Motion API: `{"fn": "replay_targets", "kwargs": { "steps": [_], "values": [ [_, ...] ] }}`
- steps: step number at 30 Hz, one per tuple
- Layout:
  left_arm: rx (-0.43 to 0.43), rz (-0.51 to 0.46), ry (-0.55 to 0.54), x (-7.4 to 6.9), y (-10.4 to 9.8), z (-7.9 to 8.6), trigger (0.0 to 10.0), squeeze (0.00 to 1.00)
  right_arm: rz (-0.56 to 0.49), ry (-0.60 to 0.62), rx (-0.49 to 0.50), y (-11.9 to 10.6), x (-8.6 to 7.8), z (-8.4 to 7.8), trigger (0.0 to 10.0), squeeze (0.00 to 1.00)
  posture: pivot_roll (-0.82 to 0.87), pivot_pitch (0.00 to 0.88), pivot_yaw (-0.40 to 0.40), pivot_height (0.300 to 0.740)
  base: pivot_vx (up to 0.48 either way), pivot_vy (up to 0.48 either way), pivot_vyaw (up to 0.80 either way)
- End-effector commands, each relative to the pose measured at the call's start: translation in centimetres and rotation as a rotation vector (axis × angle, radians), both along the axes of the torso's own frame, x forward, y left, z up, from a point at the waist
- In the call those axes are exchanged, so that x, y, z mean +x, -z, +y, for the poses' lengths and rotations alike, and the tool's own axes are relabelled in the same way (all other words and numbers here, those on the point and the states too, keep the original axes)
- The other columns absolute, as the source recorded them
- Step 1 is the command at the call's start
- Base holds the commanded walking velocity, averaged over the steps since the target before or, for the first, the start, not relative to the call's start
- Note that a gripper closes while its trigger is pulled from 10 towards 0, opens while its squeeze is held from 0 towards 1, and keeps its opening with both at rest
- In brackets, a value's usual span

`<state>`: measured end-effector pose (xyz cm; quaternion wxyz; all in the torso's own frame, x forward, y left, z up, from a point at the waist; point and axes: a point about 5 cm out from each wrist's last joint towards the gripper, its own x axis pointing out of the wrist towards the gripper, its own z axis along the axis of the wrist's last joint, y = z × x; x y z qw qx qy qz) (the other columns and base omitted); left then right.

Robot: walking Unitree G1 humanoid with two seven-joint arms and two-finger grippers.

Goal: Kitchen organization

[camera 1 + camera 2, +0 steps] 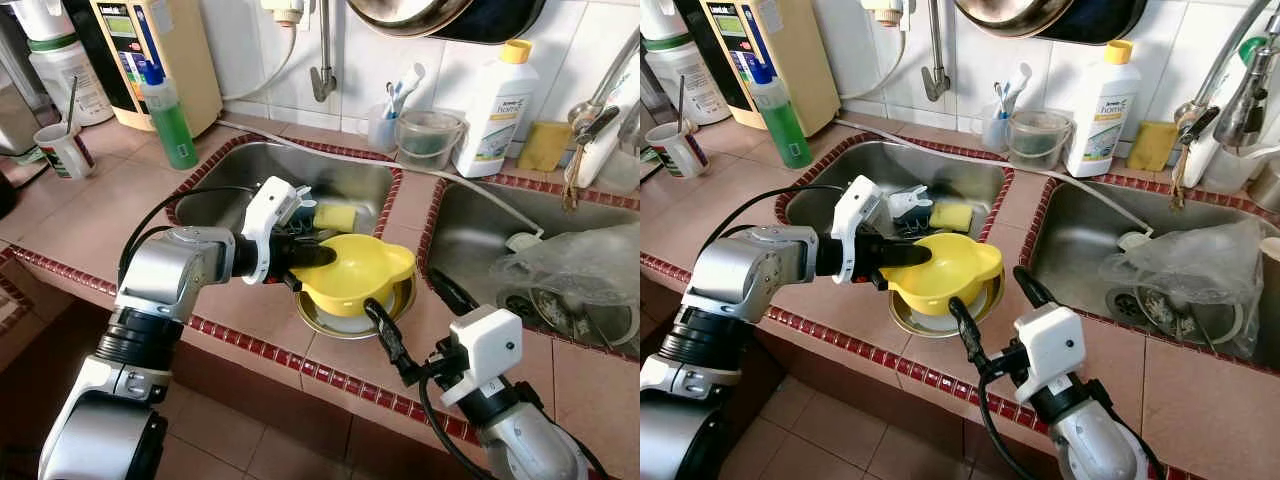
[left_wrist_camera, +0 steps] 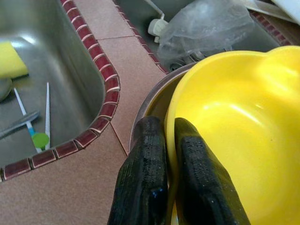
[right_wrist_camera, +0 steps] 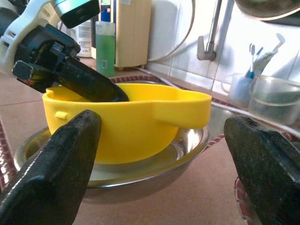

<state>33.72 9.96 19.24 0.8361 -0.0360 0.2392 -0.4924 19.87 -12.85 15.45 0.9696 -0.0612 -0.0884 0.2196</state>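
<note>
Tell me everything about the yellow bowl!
The yellow bowl looks like smooth, shiny plastic, with a wide flat handle sticking out from its rim and a small tab lower on its side. It sits upright inside a shallow metal bowl on the tiled counter between the two sinks. The left gripper pinches its rim, one finger inside, one outside. The right gripper is open, close in front, not touching it.

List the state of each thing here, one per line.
Yellow bowl: upright, nested in the steel bowl.
Steel bowl: upright on the counter.
Left pincer: shut on the yellow bowl's rim.
Right pincer: open, facing the bowls.
White bottle: upright, capped.
</note>
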Motion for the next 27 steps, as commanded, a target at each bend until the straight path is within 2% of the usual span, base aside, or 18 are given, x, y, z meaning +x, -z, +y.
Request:
{"fn": "replay_targets", "kwargs": {
  "steps": [1, 3, 16, 21, 23, 27],
  "values": [
    [-0.125, -0.031, 0.147, -0.9, -2.5, -2.3, 10.0, 0.00, 0.091, 0.089, -0.055, 1.8, 0.5, -1.3, 10.0, 0.00, -0.07, 0.050, 0.080, 0.740, 0.000, 0.000, 0.00],
    [-0.126, -0.044, 0.146, -0.8, -2.9, -2.3, 10.0, 0.00, 0.091, 0.084, -0.082, 2.0, 0.4, -1.3, 10.0, 0.00, -0.07, 0.050, 0.080, 0.740, 0.000, 0.000, 0.00],
    [-0.097, -0.043, 0.094, -0.3, -2.6, -2.0, 10.0, 0.00, 0.118, 0.077, -0.093, 2.7, -0.1, -1.3, 10.0, 0.00, -0.08, 0.064, 0.084, 0.740, 0.000, 0.000, 0.00],
    [-0.109, -0.044, 0.055, 0.3, -3.0, -1.9, 10.0, 0.00, 0.129, 0.075, -0.100, 2.9, -0.3, -1.2, 10.0, 0.00, -0.08, 0.066, 0.086, 0.740, 0.000, 0.000, 0.00],
    [-0.154, -0.033, 0.019, 0.7, -3.6, -1.9, 10.0, 0.00, 0.132, 0.074, -0.115, 3.1, -0.4, -1.3, 10.0, 0.00, -0.08, 0.067, 0.086, 0.740, 0.000, 0.000, 0.00],
    [-0.151, -0.042, 0.013, 0.8, -3.7, -1.8, 10.0, 0.00, 0.135, 0.083, -0.122, 3.2, -0.3, -1.5, 10.0, 0.00, -0.08, 0.069, 0.084, 0.740, 0.000, 0.000, 0.00]
  ]
}}
